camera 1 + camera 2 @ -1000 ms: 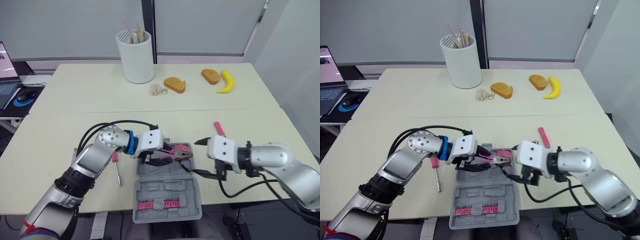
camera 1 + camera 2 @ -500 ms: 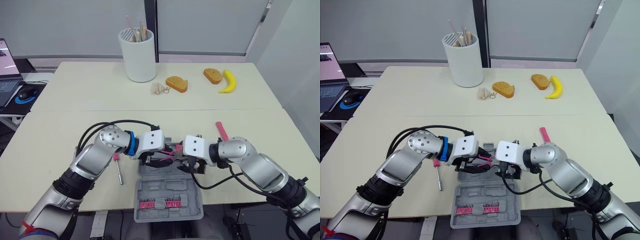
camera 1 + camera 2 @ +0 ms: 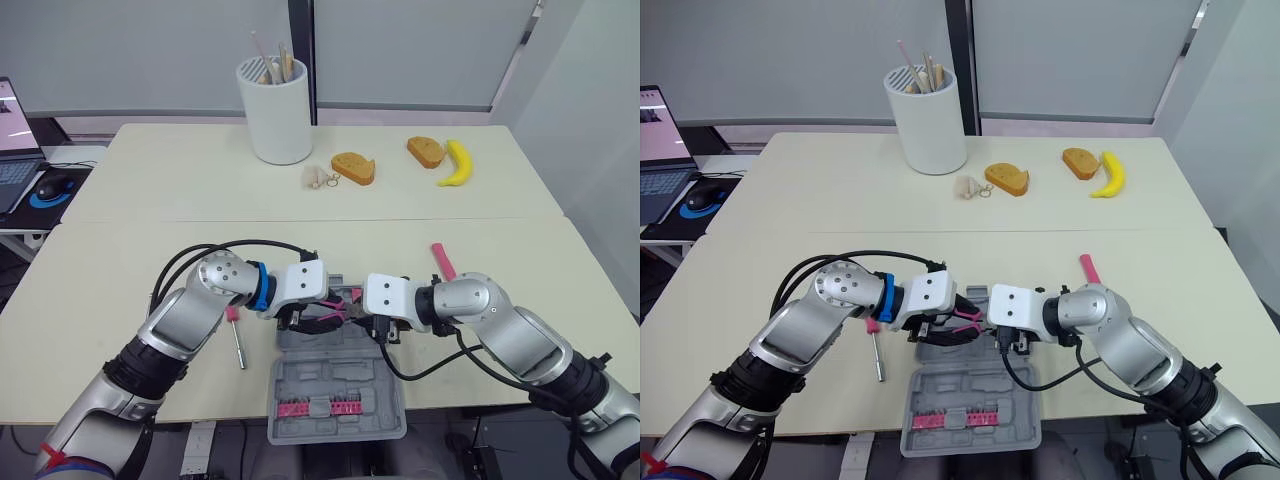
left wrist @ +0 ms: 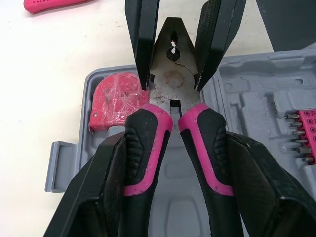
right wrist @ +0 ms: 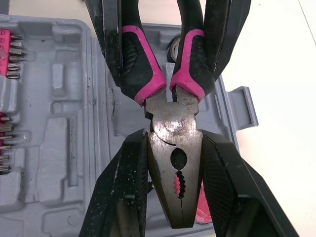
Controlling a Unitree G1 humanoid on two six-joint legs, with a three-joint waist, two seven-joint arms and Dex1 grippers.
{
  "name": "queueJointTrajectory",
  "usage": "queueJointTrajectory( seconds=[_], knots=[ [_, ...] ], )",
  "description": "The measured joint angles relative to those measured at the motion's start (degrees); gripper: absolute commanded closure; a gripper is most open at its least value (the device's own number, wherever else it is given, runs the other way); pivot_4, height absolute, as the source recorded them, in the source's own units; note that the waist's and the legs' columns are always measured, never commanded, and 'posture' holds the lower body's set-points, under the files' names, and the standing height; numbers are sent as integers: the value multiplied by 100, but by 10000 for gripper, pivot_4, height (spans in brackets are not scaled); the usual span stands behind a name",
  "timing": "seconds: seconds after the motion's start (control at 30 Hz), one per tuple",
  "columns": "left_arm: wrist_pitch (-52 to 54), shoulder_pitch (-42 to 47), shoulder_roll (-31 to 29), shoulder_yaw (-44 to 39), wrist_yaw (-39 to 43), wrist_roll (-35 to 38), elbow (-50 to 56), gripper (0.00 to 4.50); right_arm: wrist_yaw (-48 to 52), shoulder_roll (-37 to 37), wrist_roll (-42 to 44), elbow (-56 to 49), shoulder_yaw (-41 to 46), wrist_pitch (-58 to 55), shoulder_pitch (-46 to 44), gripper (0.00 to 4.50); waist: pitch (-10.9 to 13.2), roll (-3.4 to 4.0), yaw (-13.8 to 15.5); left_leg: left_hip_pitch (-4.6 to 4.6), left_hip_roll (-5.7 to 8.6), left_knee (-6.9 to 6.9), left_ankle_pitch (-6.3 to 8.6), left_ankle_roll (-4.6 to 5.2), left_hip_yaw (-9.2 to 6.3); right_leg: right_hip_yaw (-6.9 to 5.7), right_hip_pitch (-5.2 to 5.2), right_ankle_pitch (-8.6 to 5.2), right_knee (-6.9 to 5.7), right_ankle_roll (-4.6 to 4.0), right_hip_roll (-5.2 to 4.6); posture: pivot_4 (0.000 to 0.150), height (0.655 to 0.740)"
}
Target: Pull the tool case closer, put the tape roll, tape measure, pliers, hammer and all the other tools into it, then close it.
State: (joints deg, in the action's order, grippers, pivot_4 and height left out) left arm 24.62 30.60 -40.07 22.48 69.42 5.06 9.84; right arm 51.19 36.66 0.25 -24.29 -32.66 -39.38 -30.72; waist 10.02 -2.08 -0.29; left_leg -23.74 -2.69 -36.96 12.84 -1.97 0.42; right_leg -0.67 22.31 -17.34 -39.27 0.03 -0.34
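Pliers [image 4: 173,74] positioned over far half of open case [image 3: 340,375], head pointing toward right arm. Contact with tray beneath not determinable.

Pink-and-black handles gripped by left claw [image 4: 175,148], closed firmly on them. Head clamped by right claw [image 5: 174,148], fingers pressed against both sides near the pivot.

Change noted: one second ago, right claw just right of the case, spread and empty. Half a second ago, swung in beside the pliers' head. Now closed on it. Left claw and pliers unmoved throughout, aside from slight camera shift.

Assessment: likely a handover, or a two-claw hold to turn and seat the pliers in their recess. Release by one claw needed before placement; risk of twisting the tool if both pull at once.

Case at near table edge, lid laid flat, pink bit strip [image 3: 318,407] in near half. Pink item [image 4: 116,98] lodged in a far-half corner just beside the pliers' head; kind not determinable.

Outstanding: screwdriver [image 3: 235,340] on table just left of case; pink tool [image 3: 441,260] on table to the right, well apart. Case not yet closed.
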Motion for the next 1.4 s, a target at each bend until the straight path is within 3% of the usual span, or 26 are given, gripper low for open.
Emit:
queueJointTrajectory(
  seconds=[0.1,0.3,0.57,0.83,1.0,1.4],
  knots=[
    [2,-1,-6,0,18,-4,0,19361,16,-20,-29,3,0,0,0,32554,0,0,0,0,0,-1,0,0,1,0,0,0,-1,0,0,1500,7400],
    [101,-1,-138,-59,309,289,122,351,121,-37,-66,-1,23,121,1,32554,0,0,-4,0,0,-1,0,0,0,0,2,0,-5,0,0,1500,7400],
    [-117,-428,-883,-1039,661,842,12,0,358,316,3,-259,293,138,3,32554,2,3,-36,2,-4,-1,0,0,1,1,7,-1,-14,-2,-1,1500,7400],
    [-1251,-2055,-1814,-2009,1238,1069,-327,0,815,611,-127,-265,162,145,-360,32554,7,11,-81,9,-16,0,0,0,6,4,8,-4,-25,-6,-20,1500,7400],
    [-2005,-2665,-1907,-2367,1252,1034,-619,0,887,415,-391,187,-243,145,-529,32554,8,13,-59,8,-19,0,0,0,4,-4,9,-5,-31,-8,-45,1500,7400],
    [-2548,-2773,-1803,-2507,1102,1068,-789,0,896,-359,-964,1282,-802,309,-805,32554,8,13,-58,8,-10,0,0,0,9,-2,15,-5,-42,-7,-45,1500,7400]
  ],
)
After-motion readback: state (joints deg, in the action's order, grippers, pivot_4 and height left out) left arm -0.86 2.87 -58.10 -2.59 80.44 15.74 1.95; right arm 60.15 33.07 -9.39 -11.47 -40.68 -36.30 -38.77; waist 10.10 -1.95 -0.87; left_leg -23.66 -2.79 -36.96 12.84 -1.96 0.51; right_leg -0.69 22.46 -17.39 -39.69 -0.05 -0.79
